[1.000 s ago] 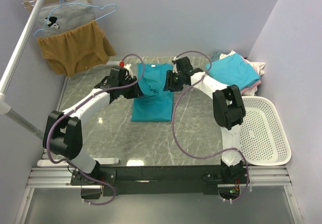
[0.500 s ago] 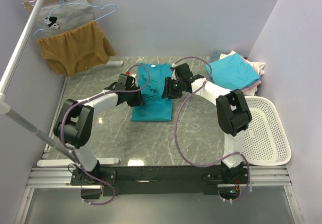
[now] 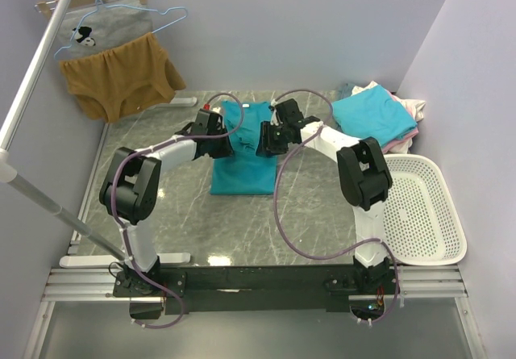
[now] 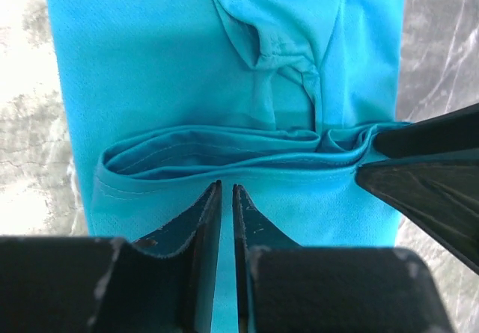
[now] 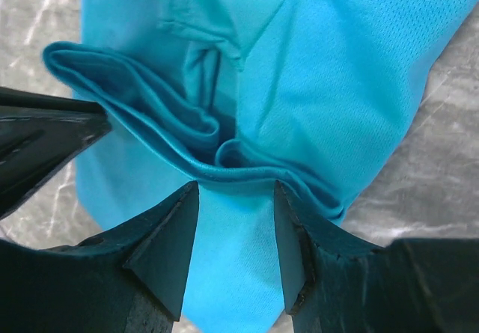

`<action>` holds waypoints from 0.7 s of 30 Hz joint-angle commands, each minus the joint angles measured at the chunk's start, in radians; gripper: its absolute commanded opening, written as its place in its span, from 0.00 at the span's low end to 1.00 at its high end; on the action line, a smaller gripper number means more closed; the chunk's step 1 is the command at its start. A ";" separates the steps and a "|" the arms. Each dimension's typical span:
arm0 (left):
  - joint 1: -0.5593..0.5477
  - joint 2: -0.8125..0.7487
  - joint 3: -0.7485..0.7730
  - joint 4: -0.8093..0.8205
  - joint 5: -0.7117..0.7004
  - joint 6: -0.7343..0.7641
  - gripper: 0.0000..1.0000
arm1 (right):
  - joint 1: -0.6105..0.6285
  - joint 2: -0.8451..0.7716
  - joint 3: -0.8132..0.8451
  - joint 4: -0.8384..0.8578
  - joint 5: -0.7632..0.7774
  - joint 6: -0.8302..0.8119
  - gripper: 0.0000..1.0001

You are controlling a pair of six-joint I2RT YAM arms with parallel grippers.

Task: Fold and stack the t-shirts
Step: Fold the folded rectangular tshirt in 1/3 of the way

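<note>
A teal t-shirt [image 3: 242, 169] lies on the marble table [image 3: 185, 206], its near part doubled over the rest, the hem making a rumpled ridge across the middle. My left gripper [image 3: 222, 131] [image 4: 226, 187] hovers low at the shirt's left side. Its jaws are nearly together, with only a thin slit through which teal cloth shows, and I cannot tell whether a layer is pinched. My right gripper [image 3: 268, 139] [image 5: 236, 191] stands open over the cloth at the right side, just short of the ridge, holding nothing. A lighter turquoise t-shirt [image 3: 372, 115] tops a pile with pink and white ones [image 3: 411, 129] at the back right.
A white perforated basket [image 3: 423, 210] sits at the right edge. A mustard-brown garment [image 3: 121, 77] and a grey printed one [image 3: 101, 30] hang on a rack at the back left, its pole [image 3: 32, 81] slanting over the left side. Walls close in behind and on the right.
The left arm swung its elbow inward, carrying its gripper along the shirt's left edge, and its jaws narrowed. The right gripper stayed open and shifted only slightly.
</note>
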 commanded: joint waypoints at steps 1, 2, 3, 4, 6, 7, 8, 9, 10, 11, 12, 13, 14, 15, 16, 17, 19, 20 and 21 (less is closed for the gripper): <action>0.003 0.024 0.024 0.033 -0.041 -0.008 0.17 | 0.001 0.044 0.055 -0.015 0.021 -0.021 0.52; 0.004 0.030 0.019 0.033 -0.042 -0.009 0.17 | 0.001 0.046 0.052 -0.013 0.023 -0.021 0.52; 0.004 0.034 0.016 0.035 -0.047 -0.011 0.17 | 0.000 0.048 0.047 -0.004 0.023 -0.021 0.52; 0.006 0.037 0.007 0.035 -0.051 -0.011 0.16 | 0.000 0.052 0.041 -0.006 0.027 -0.018 0.52; 0.006 0.045 -0.004 0.035 -0.071 -0.012 0.16 | 0.000 0.055 0.035 -0.001 0.044 -0.021 0.52; 0.007 0.047 -0.015 0.038 -0.079 -0.014 0.17 | 0.000 0.058 0.032 -0.002 0.049 -0.023 0.52; 0.009 0.056 -0.018 0.035 -0.085 -0.012 0.16 | -0.004 0.058 0.030 0.001 0.055 -0.024 0.52; 0.010 0.060 -0.018 0.032 -0.090 -0.011 0.15 | -0.005 0.060 0.029 0.007 0.056 -0.026 0.52; 0.010 0.063 -0.022 0.029 -0.111 -0.008 0.14 | -0.005 0.058 0.030 0.008 0.067 -0.033 0.52; 0.010 0.070 -0.024 0.026 -0.122 -0.005 0.13 | -0.007 0.057 0.029 0.010 0.075 -0.036 0.51; 0.012 0.067 -0.027 0.026 -0.133 -0.005 0.13 | -0.011 0.052 0.029 0.011 0.084 -0.038 0.52; 0.013 0.064 -0.039 0.030 -0.145 -0.006 0.13 | -0.013 0.048 0.029 0.011 0.093 -0.044 0.52; 0.013 0.051 -0.045 0.041 -0.151 -0.008 0.12 | -0.016 0.040 0.023 0.017 0.099 -0.049 0.52; 0.013 0.041 -0.053 0.049 -0.156 -0.008 0.14 | -0.022 0.017 0.020 0.024 0.111 -0.050 0.53; 0.013 0.028 -0.070 0.058 -0.157 -0.009 0.16 | -0.023 0.005 0.009 0.031 0.116 -0.052 0.53; 0.015 -0.001 -0.079 0.067 -0.157 -0.012 0.20 | -0.028 -0.012 0.000 0.039 0.125 -0.053 0.54; 0.013 -0.038 -0.094 0.078 -0.166 -0.012 0.24 | -0.045 -0.070 -0.032 0.059 0.138 -0.050 0.54; 0.013 -0.076 -0.099 0.076 -0.211 -0.011 0.25 | -0.046 -0.093 -0.046 0.066 0.148 -0.050 0.55; 0.013 -0.096 -0.102 0.069 -0.223 -0.009 0.40 | -0.051 -0.138 -0.060 0.073 0.159 -0.049 0.55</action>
